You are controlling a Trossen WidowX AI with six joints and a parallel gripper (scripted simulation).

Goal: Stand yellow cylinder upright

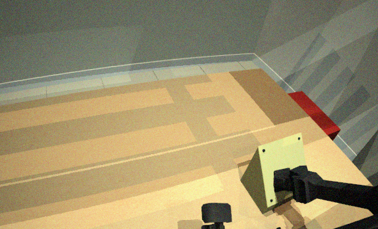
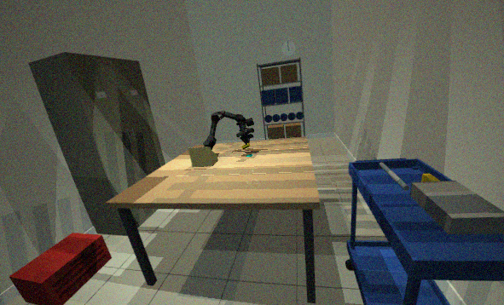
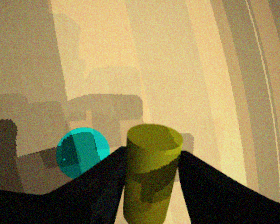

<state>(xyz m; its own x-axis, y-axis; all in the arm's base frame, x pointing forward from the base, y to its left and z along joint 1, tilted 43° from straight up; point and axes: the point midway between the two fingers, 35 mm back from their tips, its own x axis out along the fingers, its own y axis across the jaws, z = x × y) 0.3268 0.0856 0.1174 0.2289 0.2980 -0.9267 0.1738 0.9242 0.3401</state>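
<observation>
Got one wooden table (image 1: 123,137) (image 2: 236,187); one red box (image 1: 315,112) (image 2: 61,264); one blue cart (image 2: 381,213); one shelf rack (image 2: 259,81); five blue round things (image 2: 284,117) on it; one wall clock (image 2: 288,47).

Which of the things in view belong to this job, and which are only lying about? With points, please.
For the job:
- yellow cylinder (image 2: 246,146) (image 3: 152,175)
- cyan circle (image 2: 249,155) (image 3: 93,145)
- gripper (image 3: 152,155)

Lying about:
- red box (image 1: 315,112) (image 2: 61,264)
- blue cart (image 2: 454,266)
- grey box on the cart (image 2: 462,204)

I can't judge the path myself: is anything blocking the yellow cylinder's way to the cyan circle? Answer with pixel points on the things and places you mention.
Nothing visible does. The fingers hold the yellow cylinder (image 2: 246,146) (image 3: 150,175), and only tabletop shows between it and the cyan circle (image 2: 249,155) (image 3: 100,142).
</observation>
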